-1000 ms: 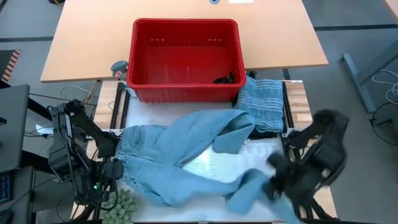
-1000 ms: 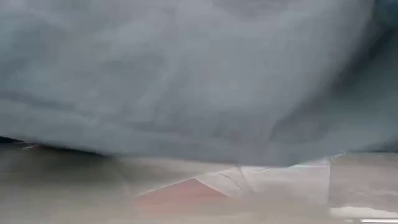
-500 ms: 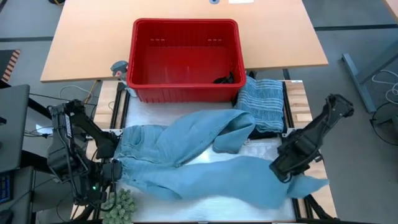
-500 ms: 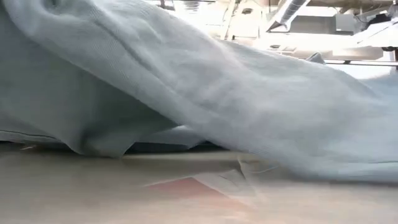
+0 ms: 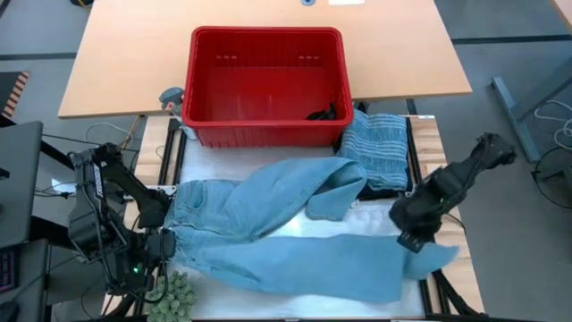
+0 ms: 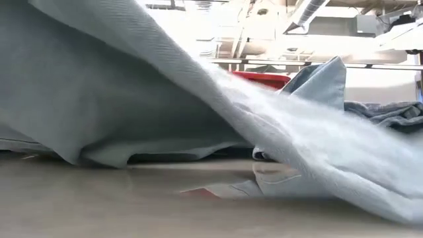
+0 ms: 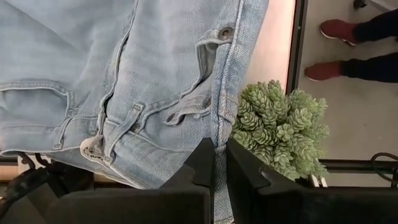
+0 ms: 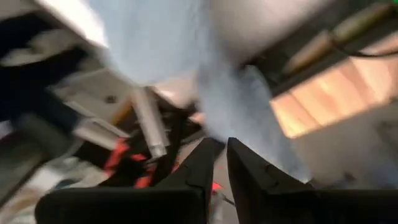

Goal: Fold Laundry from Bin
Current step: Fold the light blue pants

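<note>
Here the right arm reaches in from the right edge, its tool (image 5: 410, 240) low at the jeans (image 5: 268, 233) hem, fingers nearly together, letting go of the cloth. The left tool (image 7: 219, 163) is clamped on the waistband, lower left. The jeans sprawl across the pale desk (image 5: 375, 228); the red bin (image 5: 266, 85) sits above center.

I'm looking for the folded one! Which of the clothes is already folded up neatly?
The grey-blue striped cloth, lying in a tidy rectangle just right of the red bin. The light blue jeans sprawl unfolded across the table, and a dark piece sits crumpled inside the bin.
</note>
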### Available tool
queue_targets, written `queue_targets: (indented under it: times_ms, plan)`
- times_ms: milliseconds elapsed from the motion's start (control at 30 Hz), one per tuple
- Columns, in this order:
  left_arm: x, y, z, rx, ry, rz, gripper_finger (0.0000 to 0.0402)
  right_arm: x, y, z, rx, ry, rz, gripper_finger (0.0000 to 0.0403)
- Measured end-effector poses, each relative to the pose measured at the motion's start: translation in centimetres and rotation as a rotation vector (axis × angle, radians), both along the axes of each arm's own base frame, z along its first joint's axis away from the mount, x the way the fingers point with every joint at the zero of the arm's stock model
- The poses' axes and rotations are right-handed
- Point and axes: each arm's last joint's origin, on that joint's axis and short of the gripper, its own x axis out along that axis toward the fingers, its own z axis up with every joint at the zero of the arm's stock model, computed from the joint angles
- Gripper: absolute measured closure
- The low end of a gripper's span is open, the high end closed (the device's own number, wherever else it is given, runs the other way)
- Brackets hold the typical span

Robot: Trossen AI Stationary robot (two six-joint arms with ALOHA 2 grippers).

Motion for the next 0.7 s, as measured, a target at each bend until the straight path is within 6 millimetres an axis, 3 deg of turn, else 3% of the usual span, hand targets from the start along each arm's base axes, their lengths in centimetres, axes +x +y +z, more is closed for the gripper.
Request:
queue_targets:
  times_ms: [200,300,400,500,600,700]
  plan:
    - [0.0,0.0,0.0,-0.006,0.008,0.012,0.0397,-0.3,-1.6,4.5,0.119,-0.267,-0.03,0.0321]
    - [0.0,0.0,0.0,-0.006,0.005,0.025,0.0397,0.0,-2.3,5.8,0.029,-0.446,-0.134,0.0321]
    - [0.1,-0.1,-0.1,0.005,-0.011,0.047,0.0397,1.7,-1.9,6.3,-0.082,-0.67,-0.165,0.0321]
    - [0.2,-0.2,-0.2,0.006,-0.007,0.048,0.0393,4.5,0.0,5.7,-0.157,-0.808,0.041,0.0321]
    - [0.2,-0.2,-0.2,0.002,-0.006,0.068,0.0382,7.1,3.0,3.3,-0.207,-0.77,0.237,0.032]
    - [0.2,-0.2,-0.2,-0.003,-0.003,0.09,0.0376,9.5,6.4,0.4,-0.124,-0.701,0.419,0.0309]
